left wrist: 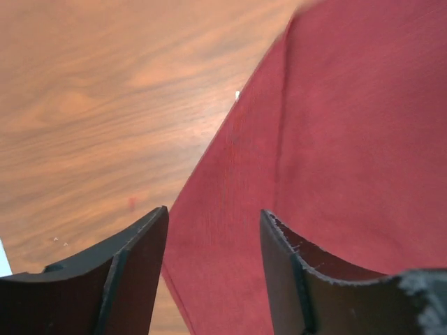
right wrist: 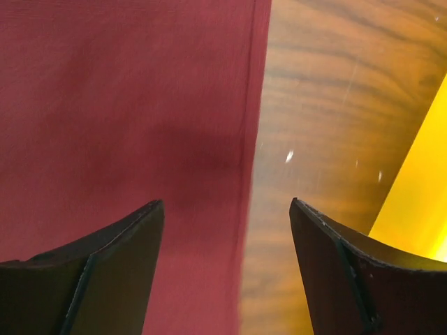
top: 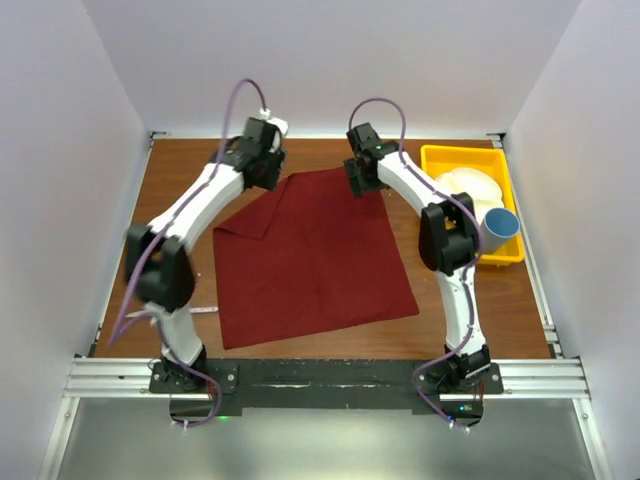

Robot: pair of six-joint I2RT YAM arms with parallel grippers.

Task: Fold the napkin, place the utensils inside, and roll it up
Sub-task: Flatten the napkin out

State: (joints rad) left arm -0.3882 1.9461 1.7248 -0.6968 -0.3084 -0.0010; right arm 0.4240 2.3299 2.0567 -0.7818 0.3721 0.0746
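Your left gripper [left wrist: 213, 272] hangs over the napkin's [top: 310, 265] far-left edge with its jaws well apart, holding nothing. The right gripper [right wrist: 227, 272] does the same over the far-right edge, also empty.

The napkin lies spread in the middle of the worktop [top: 500, 300], slightly skewed, with the corner at its 10 o'clock doubled over onto itself. Treat it as light, limp cloth. It will sag and wrinkle rather than keep a shape, and it probably slides easily on the smooth wood. Take it by the hem or corners at 11 and 1 o'clock, both at once, so the fold comes evenly toward 6 o'clock. A pinch in mid-cloth would only bunch it.

At the napkin's 8 o'clock a slim silvery utensil [top: 205, 311] shows beside the left arm, mostly hidden. Expect it to be hard, slippery and awkward to lift from flat. At 2 o'clock, apart from the cloth, a yellow tray [top: 440, 158] holds a white plate [top: 470, 185] and a blue cup [top: 500, 228].
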